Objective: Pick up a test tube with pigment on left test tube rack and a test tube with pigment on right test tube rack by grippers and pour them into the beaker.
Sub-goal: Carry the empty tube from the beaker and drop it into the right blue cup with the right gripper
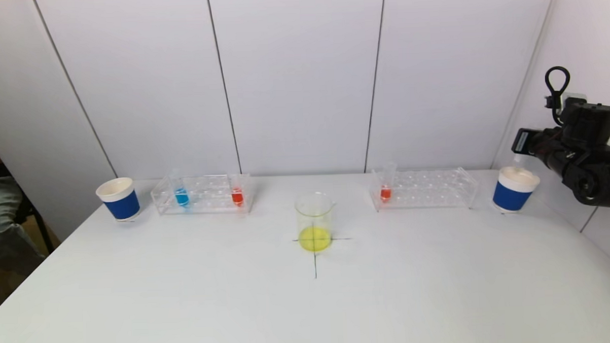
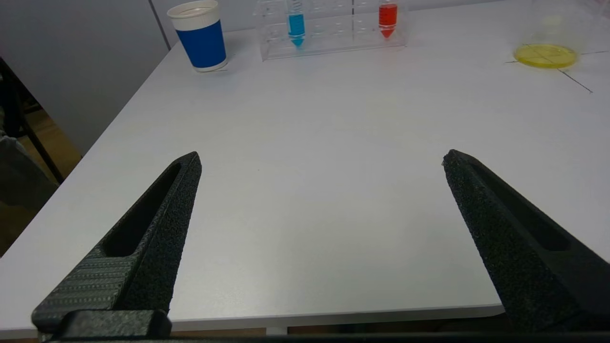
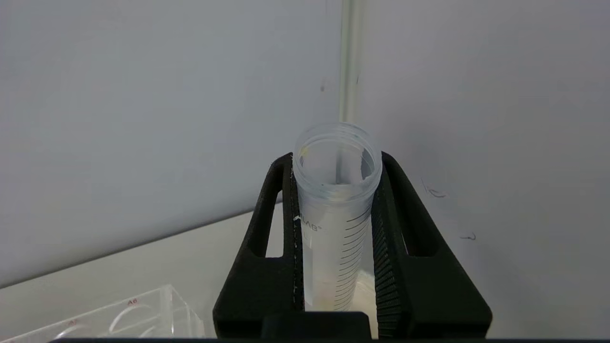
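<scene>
The clear beaker holds yellow liquid at the table's centre cross. The left test tube rack carries a blue tube and a red tube. One red tube stands in the right test tube rack. My right gripper is shut on an empty clear graduated tube, upright above the right cup at the far right. My left gripper hangs open and empty over the table's near left edge, far from the blue tube and red tube.
A second blue-and-white paper cup stands left of the left rack. White wall panels close in behind the racks and to the right of my right arm. A corner of the right rack shows beside the held tube.
</scene>
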### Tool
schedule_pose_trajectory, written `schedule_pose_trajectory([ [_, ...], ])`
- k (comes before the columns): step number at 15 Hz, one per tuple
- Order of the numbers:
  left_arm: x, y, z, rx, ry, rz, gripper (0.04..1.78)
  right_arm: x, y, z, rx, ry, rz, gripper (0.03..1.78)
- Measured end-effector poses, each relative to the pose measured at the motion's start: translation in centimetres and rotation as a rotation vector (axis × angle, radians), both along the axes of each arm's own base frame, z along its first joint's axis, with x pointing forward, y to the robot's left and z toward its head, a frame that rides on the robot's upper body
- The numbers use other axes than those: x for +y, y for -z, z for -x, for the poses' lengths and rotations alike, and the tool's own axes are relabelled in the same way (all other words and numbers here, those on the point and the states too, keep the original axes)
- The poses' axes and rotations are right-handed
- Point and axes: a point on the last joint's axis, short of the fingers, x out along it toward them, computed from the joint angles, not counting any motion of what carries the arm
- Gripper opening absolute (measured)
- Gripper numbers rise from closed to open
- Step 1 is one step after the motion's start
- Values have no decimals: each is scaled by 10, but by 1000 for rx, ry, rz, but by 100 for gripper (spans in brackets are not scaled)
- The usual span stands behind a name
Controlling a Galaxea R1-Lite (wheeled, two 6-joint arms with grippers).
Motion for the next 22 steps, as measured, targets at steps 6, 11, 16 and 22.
schedule_pose_trajectory([
  [6,0,0,0,0,0,0,177,-5,21,9,27,14,-10,47],
  [11,0,0,0,0,0,0,177,-4,32,16,42,16,-15,47],
  [16,0,0,0,0,0,0,177,-4,37,20,59,19,-31,47],
  [22,0,0,0,0,0,0,177,-4,38,21,63,21,-33,47],
])
